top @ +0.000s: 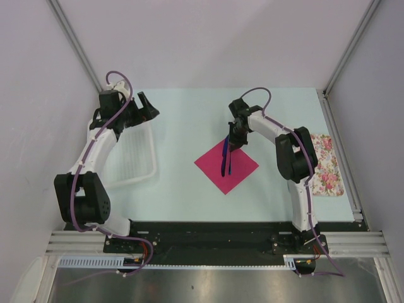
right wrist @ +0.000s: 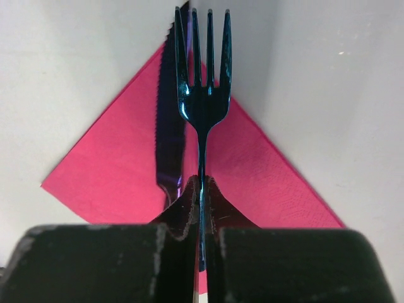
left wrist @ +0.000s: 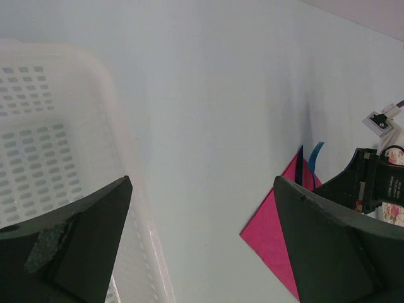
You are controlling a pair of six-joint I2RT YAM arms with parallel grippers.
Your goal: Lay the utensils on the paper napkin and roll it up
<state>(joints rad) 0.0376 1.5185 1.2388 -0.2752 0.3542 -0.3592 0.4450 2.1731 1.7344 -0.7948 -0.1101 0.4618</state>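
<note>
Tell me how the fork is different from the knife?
The fork ends in four prongs; the knife has a saw-toothed blade. The fork looks shiny blue, the knife darker, nearly purple. The fork's handle is pinched in the shut right gripper; the knife's handle hides behind it, so I cannot tell if it is held. Both point the same way over the pink napkin.

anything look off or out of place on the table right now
Nothing spilled or damaged. The pink napkin lies flat, turned corner-on like a diamond; the right tool is shut on the fork, with the knife beside it over the napkin.
</note>
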